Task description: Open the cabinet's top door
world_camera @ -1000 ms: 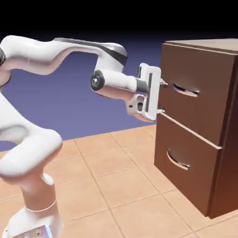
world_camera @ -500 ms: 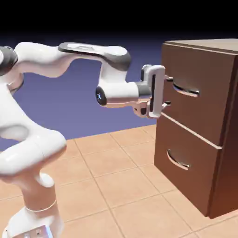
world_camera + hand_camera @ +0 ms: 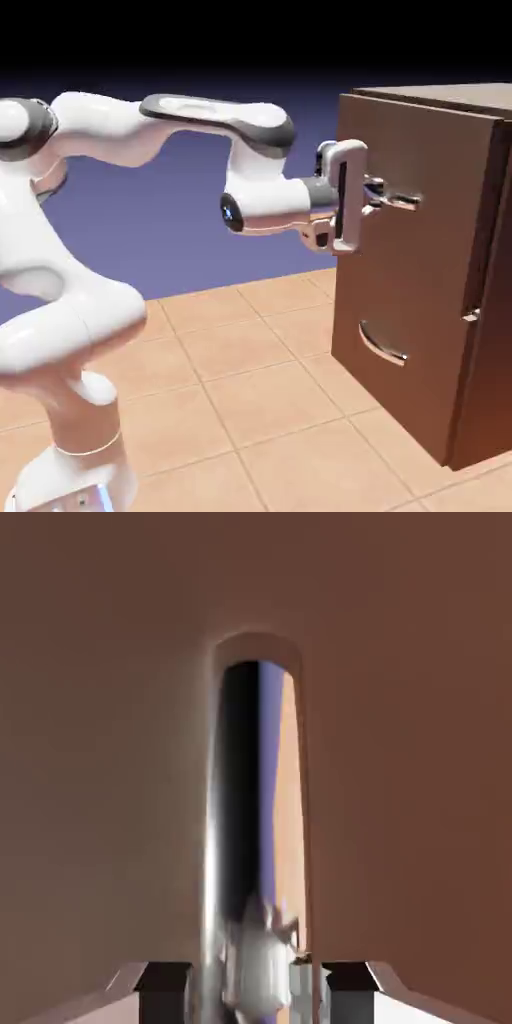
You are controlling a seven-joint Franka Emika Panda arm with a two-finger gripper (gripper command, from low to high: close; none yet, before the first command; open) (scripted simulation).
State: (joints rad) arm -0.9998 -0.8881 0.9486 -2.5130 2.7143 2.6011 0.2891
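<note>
- The pincer [image 3: 378, 195] is now seen closed narrowly on the silver handle [image 3: 400, 201] of the top door [image 3: 410, 190]; half a second ago its two fingers were held wide apart, above and below that handle
- In the hand view the handle [image 3: 250, 832] is shown as a long shiny bar running away from the pincer [image 3: 255, 982], with the grey finger tips [image 3: 165, 982] pressed close on both sides of it, so a grip on the handle can be judged
- The hand has been brought forward during the last second: one second ago it was kept just before the cabinet's edge, and now it is right at the top door
- The cabinet [image 3: 430, 280] stands directly ahead of the pincer, and the top door fills the space behind the handle; the lower handle [image 3: 383, 343] is found well below the pincer
- The front of the cabinet looks slightly shifted compared with the earlier pictures, and the seam between the two fronts is no longer seen clearly, but whether the door is already started out cannot be told
- The reaching and the grasping are judged as done; the pull toward the arm is what remains for the task
</note>
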